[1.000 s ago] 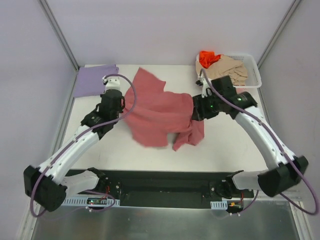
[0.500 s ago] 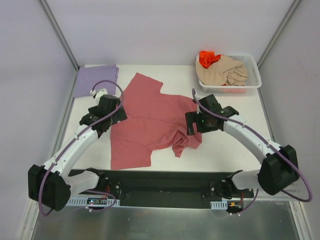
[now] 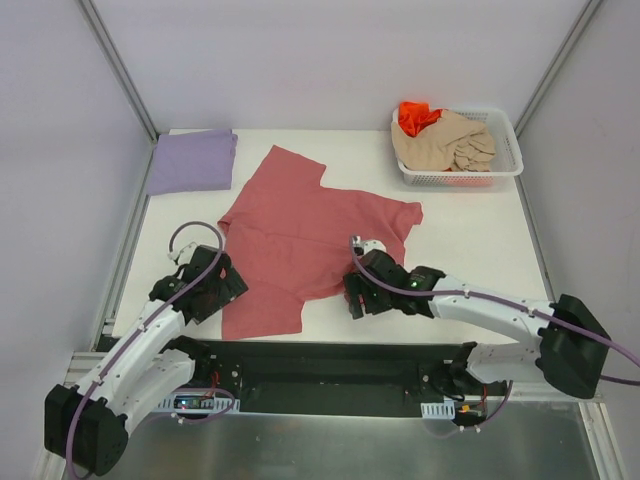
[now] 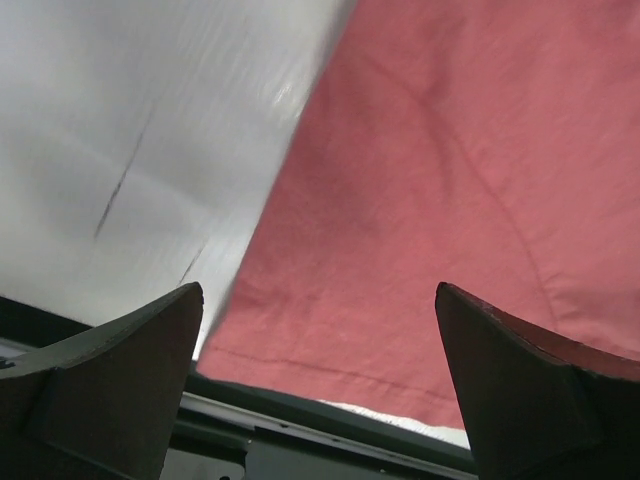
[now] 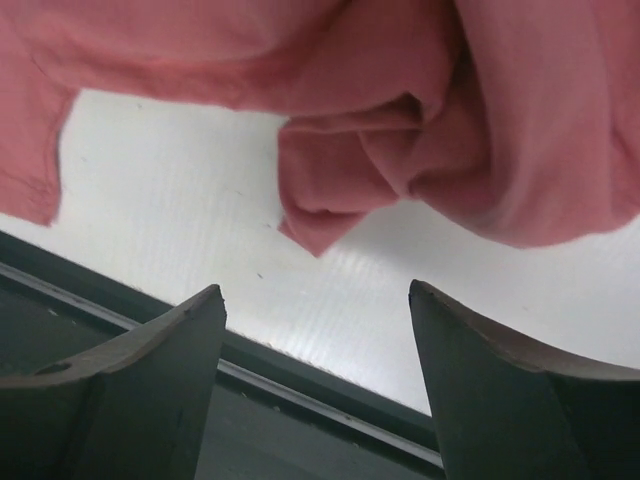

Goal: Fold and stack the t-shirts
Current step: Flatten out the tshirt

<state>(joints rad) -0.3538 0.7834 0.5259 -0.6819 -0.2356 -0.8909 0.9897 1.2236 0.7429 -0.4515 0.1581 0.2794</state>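
Rose tee [image 3: 310,225], lifted a second ago, lay spread mid-table, near-right corner bunched. Left gripper [image 3: 222,287] and right gripper [image 3: 357,297] had let go: jaws apart, empty, pulled back to near hem. Likely flatten bunch before folding; purple tee [image 3: 192,160] sat folded far-left

rose-red t-shirt [image 3: 310,225] laid flatter, left gripper [image 4: 318,290] and right gripper [image 5: 315,288] withdrawn, seemingly empty

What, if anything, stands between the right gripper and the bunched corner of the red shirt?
Nothing visible does. In the right wrist view the open right gripper faces the bunched corner of the red shirt, with only a strip of bare white table between them.
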